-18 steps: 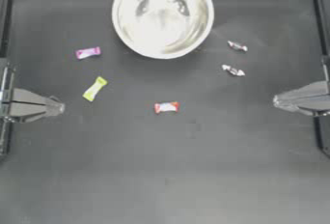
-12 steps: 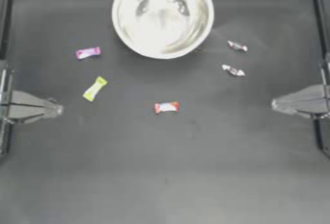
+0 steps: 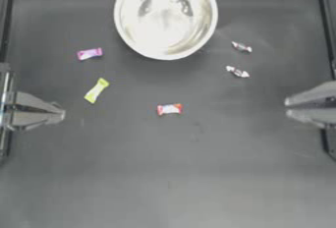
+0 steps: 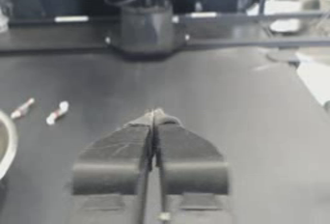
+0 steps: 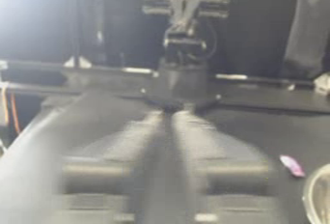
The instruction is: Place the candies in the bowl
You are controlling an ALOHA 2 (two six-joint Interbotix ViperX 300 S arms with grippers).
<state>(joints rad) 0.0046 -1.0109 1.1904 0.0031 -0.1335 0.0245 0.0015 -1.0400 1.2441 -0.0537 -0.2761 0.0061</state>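
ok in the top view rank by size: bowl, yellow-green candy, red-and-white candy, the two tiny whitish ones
1. bowl, largest by far
2. yellow-green candy, longest of the sweets
3. red-and-white candy, a little shorter
4. two tiny whitish-red candies, smallest; they look alike, so no order between them

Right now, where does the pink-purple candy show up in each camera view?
Top view: pink-purple candy lies left of the bowl, apart from it.
Left wrist view: not in it.
Right wrist view: candy near the picture's right edge.
Shared landmark: the bowl's rim beside it.
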